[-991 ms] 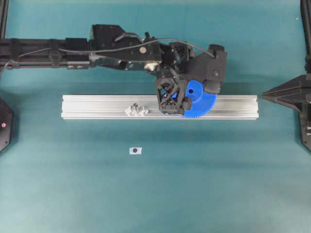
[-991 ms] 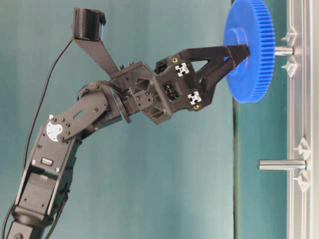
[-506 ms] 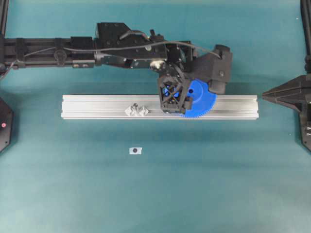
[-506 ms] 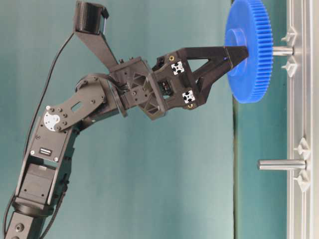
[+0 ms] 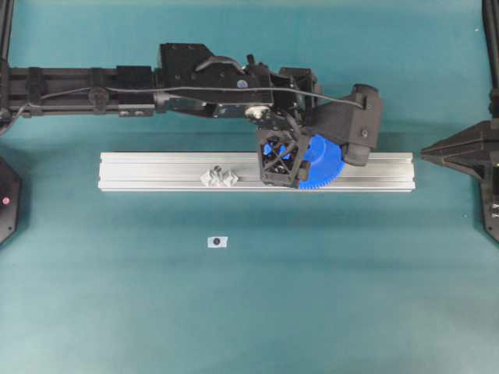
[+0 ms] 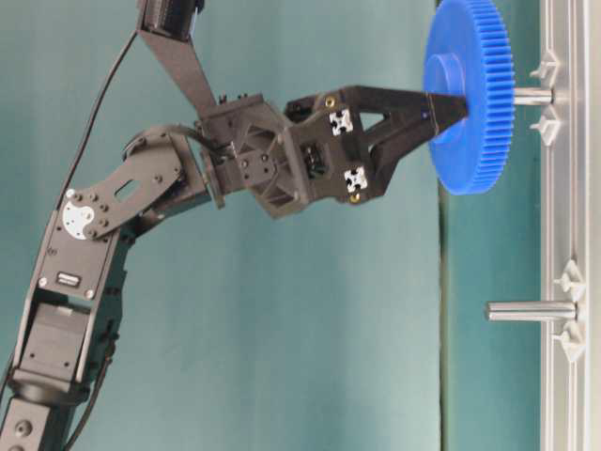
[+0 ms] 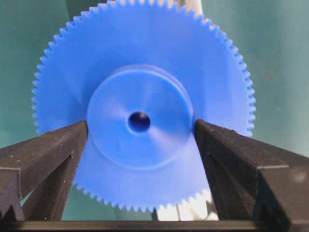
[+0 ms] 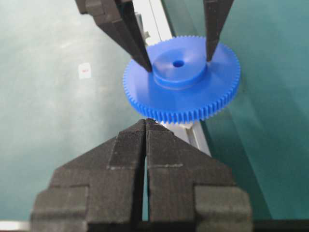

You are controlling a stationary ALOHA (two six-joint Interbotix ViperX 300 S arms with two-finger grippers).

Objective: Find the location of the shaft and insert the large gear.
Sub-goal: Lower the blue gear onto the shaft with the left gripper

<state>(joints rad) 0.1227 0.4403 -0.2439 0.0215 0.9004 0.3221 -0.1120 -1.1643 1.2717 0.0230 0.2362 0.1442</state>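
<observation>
My left gripper (image 5: 281,161) is shut on the raised hub of the large blue gear (image 5: 323,165) and holds it flat over the rail. In the table-level view the gear (image 6: 468,94) sits at the end of one shaft (image 6: 532,96). The shaft's tip is hidden behind the gear, so I cannot tell how far it is in. In the left wrist view both fingers (image 7: 58,150) press the hub of the gear (image 7: 140,92) around its dark centre hole. The second shaft (image 6: 531,310) stands bare. My right gripper (image 8: 146,122) is shut and empty, pointing at the gear (image 8: 181,79).
The aluminium rail (image 5: 156,171) lies across the table; the bare shaft's clear brackets (image 5: 219,177) sit on it to the left of the gear. A small white tag with a dark dot (image 5: 217,241) lies in front of the rail. The right arm (image 5: 464,152) rests off the rail's right end.
The left arm has reached slightly further right and its wrist has tilted, while the gear has stayed over the same shaft. The right arm has not moved.
</observation>
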